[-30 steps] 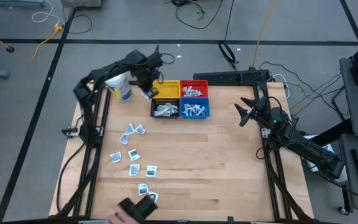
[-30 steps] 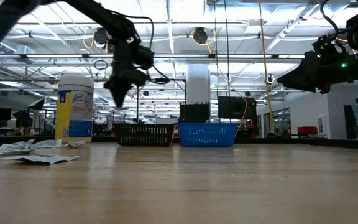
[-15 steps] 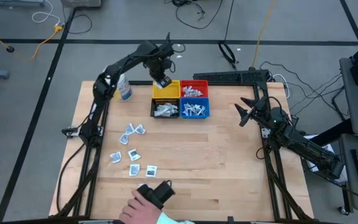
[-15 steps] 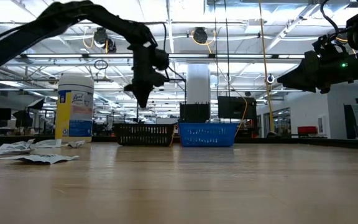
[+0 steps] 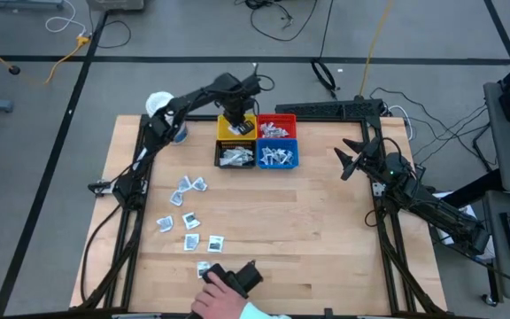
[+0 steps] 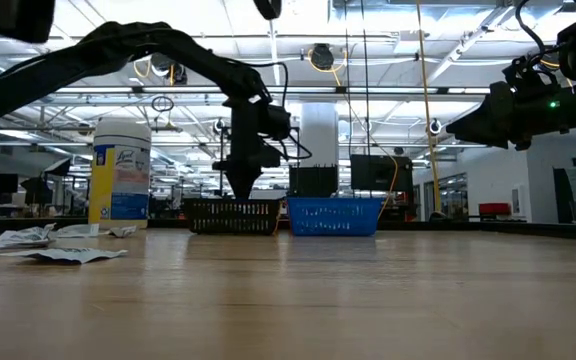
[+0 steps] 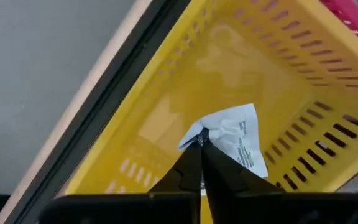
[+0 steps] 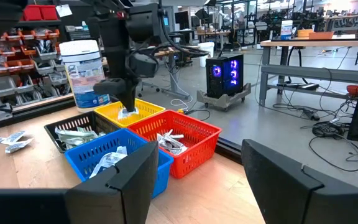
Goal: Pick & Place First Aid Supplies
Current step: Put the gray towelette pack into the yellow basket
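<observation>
Yellow bin [image 7: 166, 93] sits under your left pincer [image 7: 201, 142], which pinches a white packet [image 7: 235, 140] inside it; your right pincer [image 8: 197, 163] waits wide apart over the bench's [image 5: 326, 221] right side.

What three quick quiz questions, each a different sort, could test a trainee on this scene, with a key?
1. True or false: the left gripper is shut on a packet over the yellow bin.
2. Multiple choice: where is the right gripper? A) in the blue bin B) open, off by the table's right side, holding nothing C) on the jar.
3. Fill in: the loose packets on the table lie on the robot's ____ side.

Key: 1 true; 2 B; 3 left.
</observation>
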